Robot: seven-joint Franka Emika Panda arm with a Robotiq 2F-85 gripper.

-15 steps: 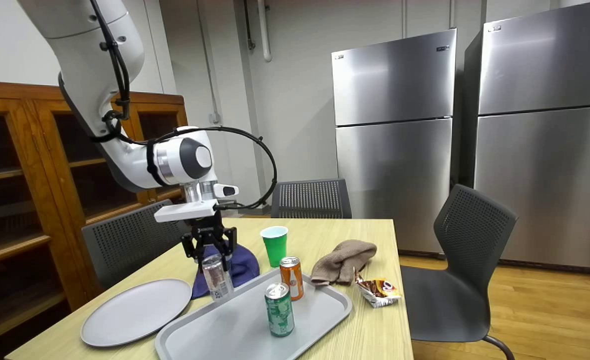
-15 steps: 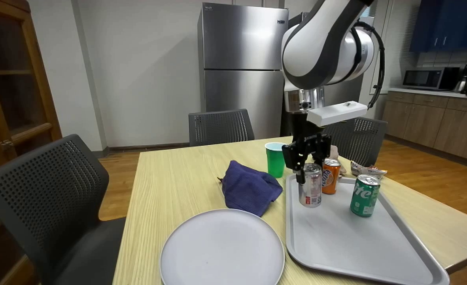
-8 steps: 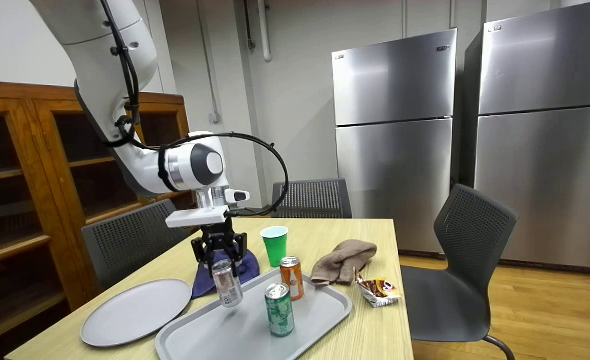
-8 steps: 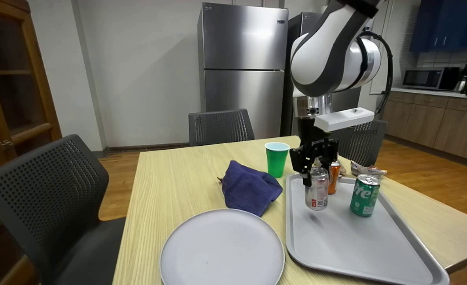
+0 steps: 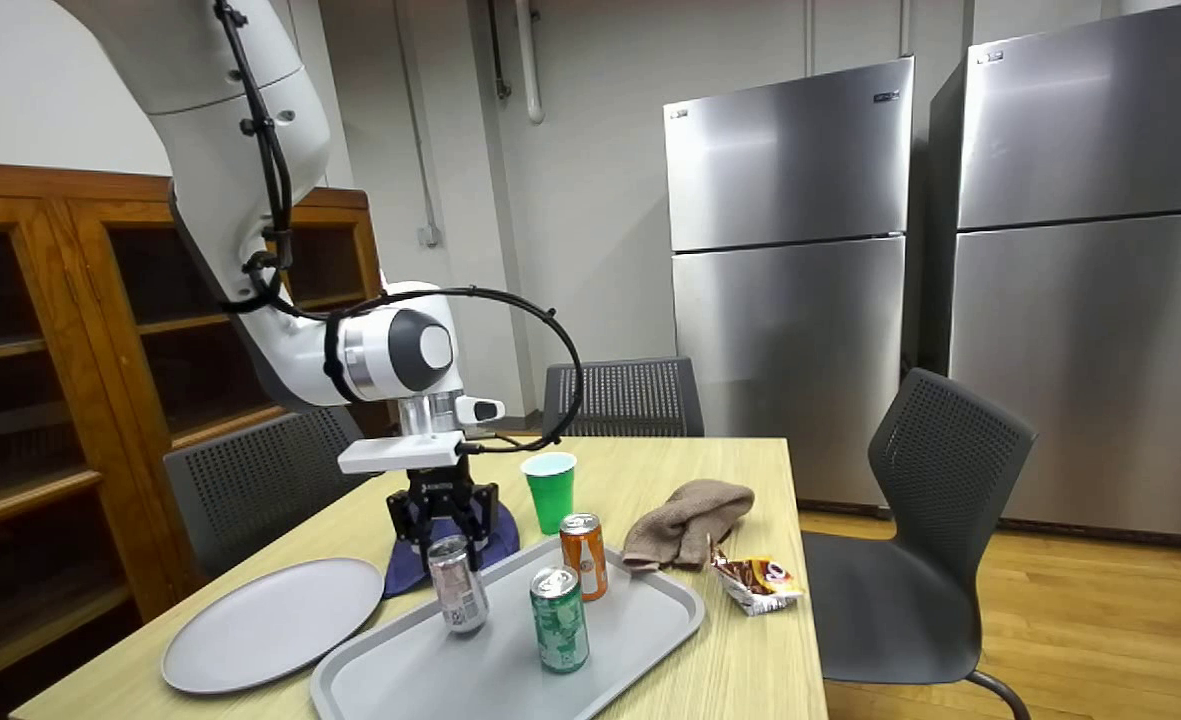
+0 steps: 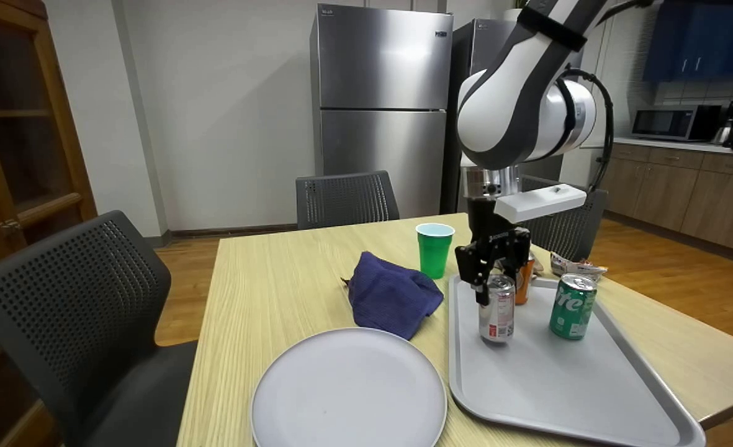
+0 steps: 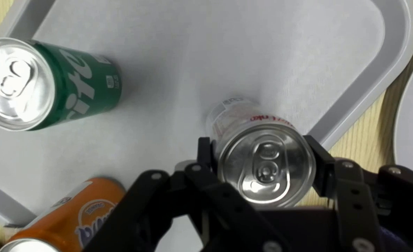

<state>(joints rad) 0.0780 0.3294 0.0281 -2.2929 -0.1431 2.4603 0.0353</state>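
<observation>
The gripper (image 7: 262,159) was clamped on the silver can (image 6: 497,313), pressing from two sides near the top w/ the lid facing up; the can was over the tray (image 6: 565,385), inside the rim on the side toward the plate (image 6: 347,391). Whether its base touched the tray or hung just above, I couldn't tell (neither exterior view settled it). That was prob. the main risk: letting go w/ a gap beneath could've dropped it, & a base meeting the tray at a slant could've made it rock or tip. Pushing down too hard might've dented the wall or slid the can up btwn the jaws. The orange can (image 5: 583,560) stood nr one side of the gripper, so spreading the jaws there could've knocked it over; the green can (image 6: 573,307), upright on the tray too, looked safer b/c it stood farther off. Beyond the rim, the blue cloth (image 6: 391,295) lay bunched on the table (image 6: 267,273), nr the green cup (image 6: 434,251), which seemed light enough to topple if brushed; the brown towel (image 5: 695,520) & snack bag (image 5: 758,585), past the orange can, were poss. out of harm's way.
</observation>
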